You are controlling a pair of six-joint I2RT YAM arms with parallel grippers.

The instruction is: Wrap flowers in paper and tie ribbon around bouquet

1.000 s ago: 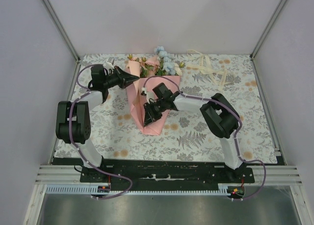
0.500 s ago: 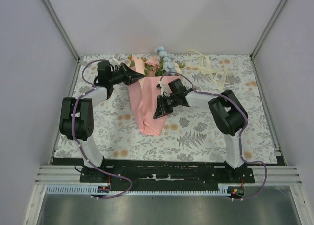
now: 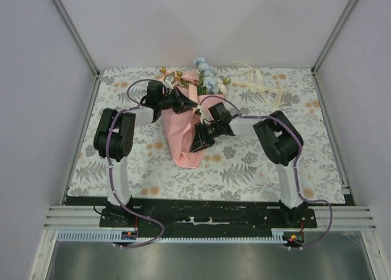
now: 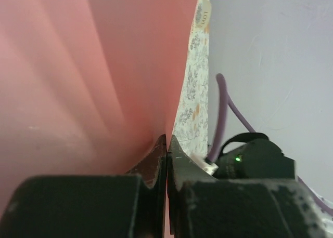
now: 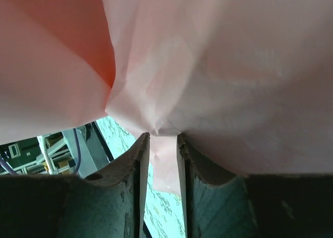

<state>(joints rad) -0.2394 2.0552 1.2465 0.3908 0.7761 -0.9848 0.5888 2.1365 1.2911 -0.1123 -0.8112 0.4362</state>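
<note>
**Top view.** The paper (image 3: pixel 180 139) lies folded into a cone at frame centre, tip toward the bottom. The flowers (image 3: pixel 198 78) stick out of its upper end. The left gripper (image 3: pixel 183 101) is over the cone's upper middle, and the right gripper (image 3: pixel 197 145) is on its right flank, lower down. The ribbon (image 3: pixel 263 87) lies loose at upper right, well apart from both and not yet used. Judged step: closing the wrap. To do it well, pull the flap snug across the stems without creasing it or dragging the cone off the tablecloth (image 3: pixel 256 164).

**Left wrist.** The jaws are together, clamped on the paper's edge at lower centre. A purple cable (image 4: pixel 223 108) and a dark housing with a green light (image 4: pixel 250 160) sit close at lower right, likely the other arm. There is a risk of contact if the flap is carried further that way.

**Right wrist.** The fingers (image 5: pixel 139 165) stand narrowly apart with the paper beyond their tips and nothing pinched between them. The grip looks light, so the fold could slip out. Blooms and ribbon are hidden here.
</note>
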